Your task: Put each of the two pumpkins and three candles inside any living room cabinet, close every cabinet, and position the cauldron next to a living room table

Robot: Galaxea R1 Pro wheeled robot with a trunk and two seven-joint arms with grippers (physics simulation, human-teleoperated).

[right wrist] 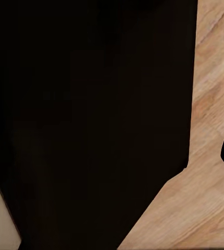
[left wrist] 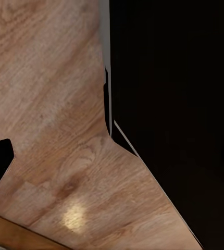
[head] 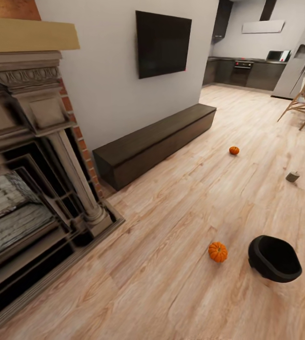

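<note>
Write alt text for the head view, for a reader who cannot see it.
A light wood floor holds a black cauldron beside an orange pumpkin, with a second pumpkin and two small candles farther off. A long, low dark cabinet sits closed under a wall-mounted TV, with a stone fireplace at left.

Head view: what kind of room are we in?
Looks like an open-plan living room: a stone fireplace beside a wall-mounted TV above a long low dark cabinet, on a wood plank floor. A kitchen opens at the far end.
</note>
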